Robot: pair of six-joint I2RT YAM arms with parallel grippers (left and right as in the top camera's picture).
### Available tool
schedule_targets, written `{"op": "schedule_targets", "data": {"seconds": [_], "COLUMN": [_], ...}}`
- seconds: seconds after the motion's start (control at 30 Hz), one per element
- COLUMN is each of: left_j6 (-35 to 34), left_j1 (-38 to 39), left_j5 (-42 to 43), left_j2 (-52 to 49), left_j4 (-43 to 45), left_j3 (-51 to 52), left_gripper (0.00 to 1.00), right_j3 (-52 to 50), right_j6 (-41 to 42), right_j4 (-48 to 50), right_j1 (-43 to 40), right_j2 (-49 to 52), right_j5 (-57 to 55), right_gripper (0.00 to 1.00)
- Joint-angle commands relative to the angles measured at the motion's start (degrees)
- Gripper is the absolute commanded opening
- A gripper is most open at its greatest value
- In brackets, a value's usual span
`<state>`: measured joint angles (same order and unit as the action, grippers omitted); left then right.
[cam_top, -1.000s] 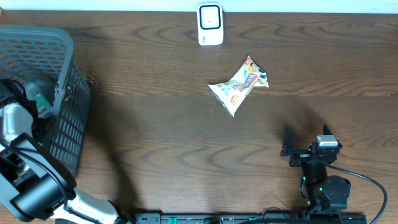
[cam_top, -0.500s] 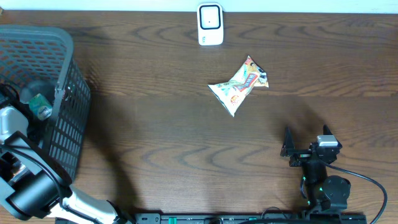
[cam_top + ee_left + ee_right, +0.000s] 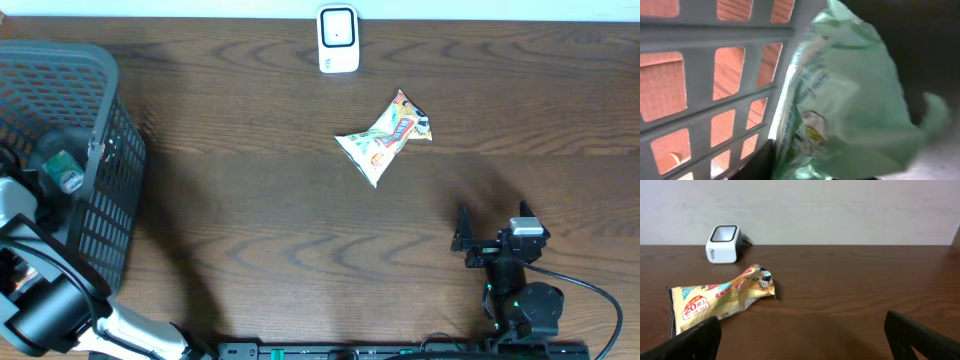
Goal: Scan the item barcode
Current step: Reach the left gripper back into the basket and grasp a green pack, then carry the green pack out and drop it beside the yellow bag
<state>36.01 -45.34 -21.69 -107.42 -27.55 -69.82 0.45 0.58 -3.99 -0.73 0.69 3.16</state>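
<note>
Right wrist: yellow snack packet (image 3: 720, 300) printed "20"; other text unreadable.

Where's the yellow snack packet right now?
Overhead view: the yellow foil snack packet lies on the dark wooden table, right of centre, nearest the small white scanner.

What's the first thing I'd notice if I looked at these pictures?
Probably the bright yellow snack packet lying in the middle of the dark wooden table, with the white scanner at the far edge. On the left stands a grey mesh basket with a green packet inside.
</note>
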Motion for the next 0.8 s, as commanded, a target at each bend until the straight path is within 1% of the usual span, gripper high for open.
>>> {"op": "schedule_targets", "data": {"seconds": [0.0, 0.03, 0.07, 0.27, 0.4, 0.5, 0.63, 0.7, 0.77], "left_j6": [-0.28, -0.31, -0.63, -8.11, -11.34, -11.32, -11.37, -12.33, -15.96], "left_j1": [-0.50, -0.48, -0.48, 0.72, 3.23, 5.51, 8.41, 9.66, 10.93], "left_j5": [0.68, 0.68, 0.68, 0.68, 1.44, 7.23, 17.57, 19.87, 19.82], "left_j2": [-0.94, -0.92, -0.92, 1.16, 5.66, 10.62, 18.49, 22.16, 25.75], "left_j4": [0.00, -0.02, -0.09, -0.17, 0.04, 0.28, 1.16, 2.08, 3.89], "left_j3": [0.35, 0.35, 0.35, 0.31, 0.13, 0.04, 0.04, 0.04, 0.04], "left_gripper": [0.22, 0.11, 0.08, 0.07, 0.07, 0.07, 0.07, 0.07, 0.07], "right_j3": [-0.11, -0.11, -0.11, -0.11, -0.11, -0.11, -0.11, -0.11, -0.11], "right_j6": [-0.66, -0.66, -0.66, -0.66, -0.66, -0.66, -0.66, -0.66, -0.63], "right_j4": [-0.13, -0.13, -0.13, -0.13, -0.13, -0.13, -0.13, -0.13, -0.13], "right_j1": [0.09, 0.09, 0.09, 0.09, 0.09, 0.09, 0.09, 0.09, 0.09], "right_j2": [-0.31, -0.31, -0.31, -0.31, -0.31, -0.31, -0.31, -0.31, -0.31], "right_j5": [0.02, 0.02, 0.02, 0.02, 0.02, 0.02, 0.02, 0.02, 0.02], "right_gripper": [0.99, 0.99, 0.99, 0.99, 0.99, 0.99, 0.99, 0.99, 0.99]}}
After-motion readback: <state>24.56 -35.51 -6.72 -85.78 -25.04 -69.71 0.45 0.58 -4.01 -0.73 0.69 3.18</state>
